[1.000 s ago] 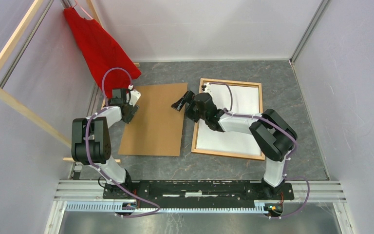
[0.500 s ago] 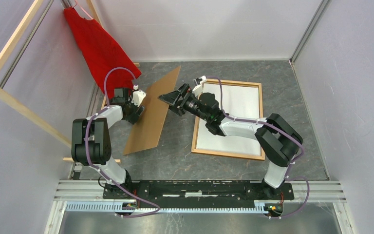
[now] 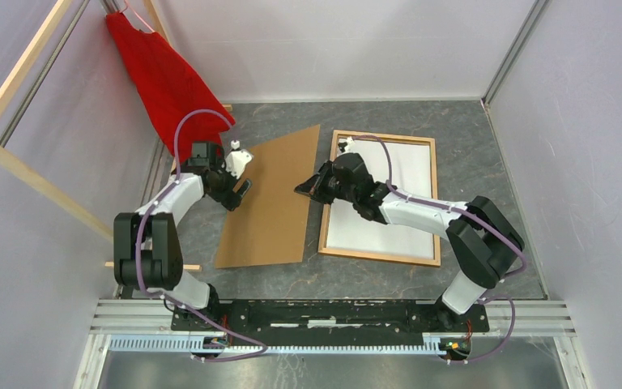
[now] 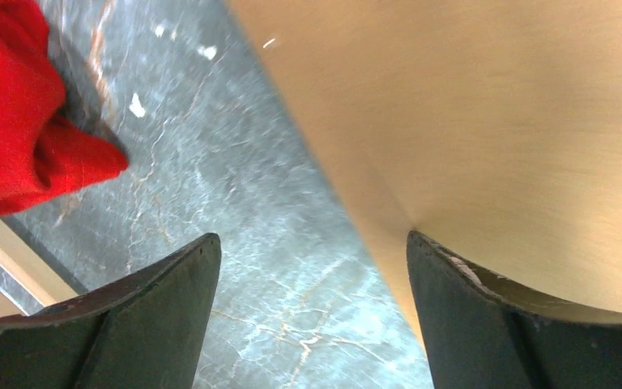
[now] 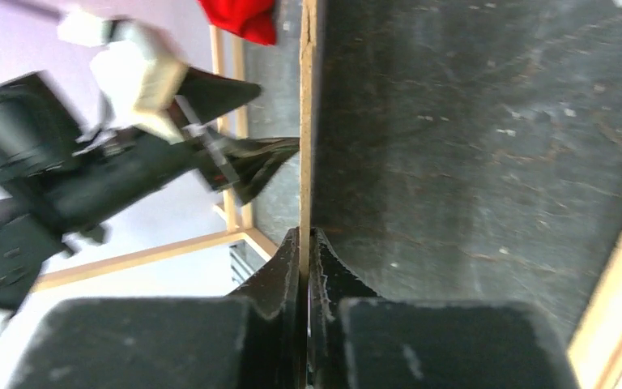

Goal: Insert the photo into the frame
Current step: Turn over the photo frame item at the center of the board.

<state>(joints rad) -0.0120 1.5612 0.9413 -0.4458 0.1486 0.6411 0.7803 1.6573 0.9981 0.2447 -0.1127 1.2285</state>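
On the grey marbled table (image 3: 389,121) the thin orange-brown wooden picture frame (image 3: 389,136) lies flat, right of centre, and a white sheet (image 3: 409,166) fills it, too plain from up here to say what it is. Just left of it, the plain brown hardboard panel (image 3: 271,211) stands tilted, its right edge raised, with a red cloth (image 3: 166,77) hanging at the back-left corner. The right gripper (image 5: 305,239) is clenched tight on the panel's thin right edge, while the left gripper (image 4: 312,247) sits at the panel's left side, jaws spread wide, gripping nothing.
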